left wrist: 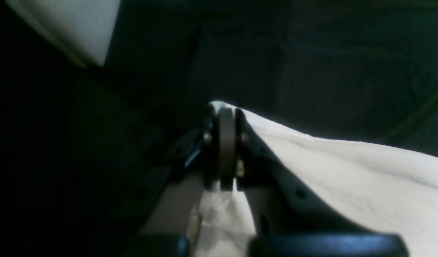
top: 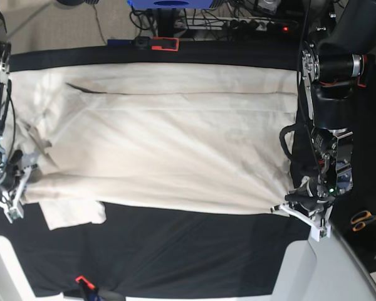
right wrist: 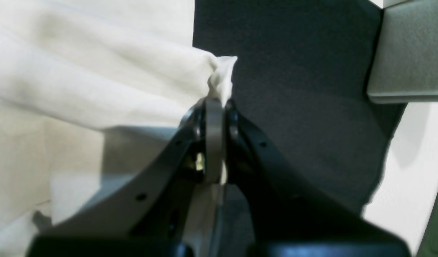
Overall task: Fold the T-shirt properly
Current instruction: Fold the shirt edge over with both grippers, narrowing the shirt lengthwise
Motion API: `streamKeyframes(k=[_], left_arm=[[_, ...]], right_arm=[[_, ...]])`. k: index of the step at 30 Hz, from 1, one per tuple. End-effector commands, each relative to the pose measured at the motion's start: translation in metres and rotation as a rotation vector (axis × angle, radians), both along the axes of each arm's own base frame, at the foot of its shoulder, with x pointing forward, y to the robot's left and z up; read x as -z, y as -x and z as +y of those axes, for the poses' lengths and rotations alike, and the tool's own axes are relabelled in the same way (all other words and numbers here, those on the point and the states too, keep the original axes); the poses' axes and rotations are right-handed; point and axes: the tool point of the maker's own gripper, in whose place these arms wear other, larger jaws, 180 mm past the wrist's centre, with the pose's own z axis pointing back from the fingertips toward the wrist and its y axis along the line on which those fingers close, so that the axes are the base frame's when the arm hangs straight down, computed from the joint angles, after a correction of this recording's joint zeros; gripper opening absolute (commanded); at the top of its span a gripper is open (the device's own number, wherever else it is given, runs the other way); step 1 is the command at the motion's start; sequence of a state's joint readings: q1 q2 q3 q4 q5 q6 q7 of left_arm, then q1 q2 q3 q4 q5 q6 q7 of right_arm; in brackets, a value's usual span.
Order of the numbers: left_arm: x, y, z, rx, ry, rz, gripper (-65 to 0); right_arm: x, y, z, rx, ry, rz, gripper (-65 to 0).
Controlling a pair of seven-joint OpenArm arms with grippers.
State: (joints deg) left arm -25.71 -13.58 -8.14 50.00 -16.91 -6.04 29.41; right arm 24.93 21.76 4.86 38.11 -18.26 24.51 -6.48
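Observation:
The cream T-shirt (top: 175, 138) lies stretched wide across the black table cover (top: 194, 251), with one sleeve (top: 72, 213) poking out at the lower left. At the right of the base view, my left gripper (top: 279, 210) is shut on the shirt's lower right corner. The left wrist view shows the left gripper (left wrist: 224, 110) pinching a fold of the T-shirt (left wrist: 347, 171) that trails off to the right. My right gripper (top: 17, 199) is shut on the shirt's left edge. In the right wrist view, a tuft of the T-shirt (right wrist: 97, 82) sticks up past the closed right gripper (right wrist: 215, 101).
Orange-handled scissors (top: 363, 219) lie on the table at the far right. A red clamp (top: 165, 42) holds the cover at the back edge and an orange one (top: 81, 280) at the front. Cables and equipment crowd the floor behind the table.

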Motion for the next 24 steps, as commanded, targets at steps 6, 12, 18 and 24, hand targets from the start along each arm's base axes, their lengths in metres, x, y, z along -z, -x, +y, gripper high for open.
streamKeyframes(k=[6,12,18,24], left_arm=[[-0.021,-0.011,0.013,-0.011,-0.028,-0.061,-65.0],[-0.022,-0.011,0.016,-0.014,-0.029,-0.062,-65.0],[-0.022,-0.011,0.015,-0.015,-0.027,-0.063,-65.0],[-0.037,-0.009,0.009,0.009,-0.044,-0.111,-65.0]], right_arm=[[-0.043,-0.03,-0.029,0.038,0.105,-0.117,-64.1],[-0.045,-0.029,-0.038,0.01,0.241,-0.095,-64.1],[-0.043,-0.028,-0.038,0.004,0.245,-0.089,-64.1],[-0.046,-0.032,-0.033,-0.017,0.236,-0.12,-64.1]])
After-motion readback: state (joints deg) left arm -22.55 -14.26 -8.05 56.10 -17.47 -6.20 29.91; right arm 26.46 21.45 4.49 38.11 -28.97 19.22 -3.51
